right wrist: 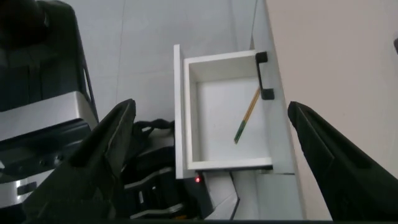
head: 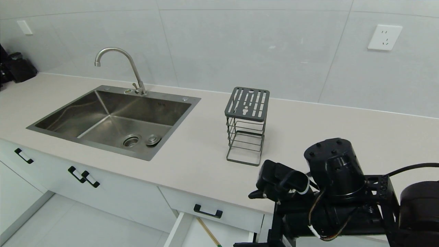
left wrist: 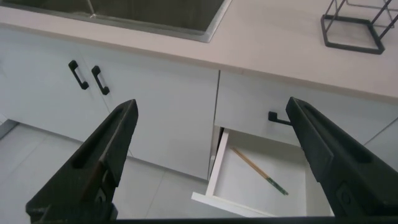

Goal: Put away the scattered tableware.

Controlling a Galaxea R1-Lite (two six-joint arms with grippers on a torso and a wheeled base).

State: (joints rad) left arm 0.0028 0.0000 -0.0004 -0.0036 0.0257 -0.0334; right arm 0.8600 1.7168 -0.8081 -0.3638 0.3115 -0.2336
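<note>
Chopstick [head: 210, 237]: one slim wooden stick with a green tip, lying slantwise on the white floor of the open drawer, touching nothing else
Drawer [head: 175, 229]: white, pulled out from under the bench's front edge, below the rack and to the right of the sink cupboard; black bar handle [head: 207, 211] on the closed front above it
Left jaws: spread wide, nothing between them; the two dark fingers [left wrist: 102, 158] frame the cupboard fronts and the open drawer, well apart from the chopstick
Right jaws: also spread wide and holding nothing; its fingers [right wrist: 99, 155] hang above the open drawer, with the chopstick seen between them far below
Right arm [head: 331, 171]: at the lower right, by the bench's front edge, near the rack
Bench [head: 192, 154]: pale stone top running along a tiled wall
Rack [head: 247, 103]: dark grey wire frame with a slotted top plate, standing upright on the bench to the right of the sink
Sink [head: 147, 109]: steel basin let into the bench, with a drain [head: 132, 140] and a loose stopper [head: 153, 139] just beside it
Tap [head: 140, 90]: curved steel spout at the sink's rear edge
Socket [head: 384, 37]: white, on the wall at the upper right
</note>
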